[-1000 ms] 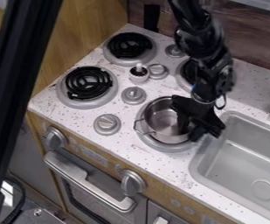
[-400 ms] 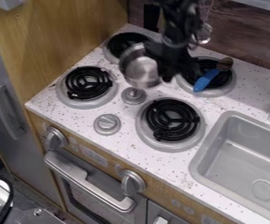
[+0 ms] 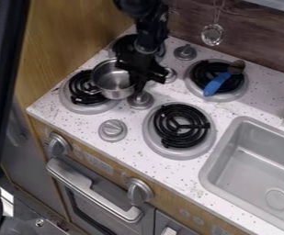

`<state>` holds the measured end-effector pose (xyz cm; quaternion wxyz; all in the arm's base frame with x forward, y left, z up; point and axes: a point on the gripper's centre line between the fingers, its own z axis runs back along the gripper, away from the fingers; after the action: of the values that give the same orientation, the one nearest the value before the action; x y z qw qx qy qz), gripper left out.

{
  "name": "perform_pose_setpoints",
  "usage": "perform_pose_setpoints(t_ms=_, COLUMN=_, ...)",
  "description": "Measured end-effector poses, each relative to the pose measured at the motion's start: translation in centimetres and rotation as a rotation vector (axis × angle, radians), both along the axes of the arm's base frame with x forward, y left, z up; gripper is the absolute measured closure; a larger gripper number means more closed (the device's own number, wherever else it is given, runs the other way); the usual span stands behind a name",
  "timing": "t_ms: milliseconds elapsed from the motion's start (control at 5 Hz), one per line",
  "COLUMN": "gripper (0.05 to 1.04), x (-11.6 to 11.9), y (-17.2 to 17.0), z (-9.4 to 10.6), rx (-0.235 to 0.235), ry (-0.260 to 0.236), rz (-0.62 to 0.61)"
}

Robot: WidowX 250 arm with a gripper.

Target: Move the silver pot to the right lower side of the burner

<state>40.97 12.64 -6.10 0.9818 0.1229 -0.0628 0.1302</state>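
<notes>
Silver pot (image 3: pixel 114 81) | partly over lower-left burner (image 3: pixel 76 106) | rim was pinched in gripper (image 3: pixel 135 76) | judged light, stiff, slick; rim hold favoured

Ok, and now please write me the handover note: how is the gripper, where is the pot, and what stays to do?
Gripper: at the pot's sink-side edge; whether it has a grip is unclear.
Pot: upright, over part of the near left burner; resting or lifted, I cannot tell.
Lower right burner: coils uncovered.
Far right burner: blue-and-brown utensil lying across it.
Done: the gripper is at the pot.
Left: if the lower right burner is meant, the pot likely must go there, then be released. Check that target first.
</notes>
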Motion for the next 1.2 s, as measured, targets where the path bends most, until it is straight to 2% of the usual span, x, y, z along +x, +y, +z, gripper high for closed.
perform_pose_setpoints(t_ms=400, gripper=1.016, x=0.1, y=1.9, z=-0.4, rx=0.020, ry=0.036, rz=0.058)
perform_pose_setpoints(t_ms=600, gripper=1.016, x=-0.4, y=2.7, z=-0.3, rx=0.017, ry=0.031, rz=0.097)
perform_pose_setpoints(t_ms=800, gripper=1.016, x=-1.3, y=3.7, z=0.0, rx=-0.007, ry=0.036, rz=0.154)
perform_pose_setpoints(t_ms=1000, gripper=1.016, x=-2.9, y=5.2, z=0.0, rx=-0.032, ry=0.015, rz=0.211)
perform_pose_setpoints(t_ms=1200, gripper=0.990, x=-3.1, y=5.0, z=0.2, rx=-0.086, ry=0.040, rz=0.200)
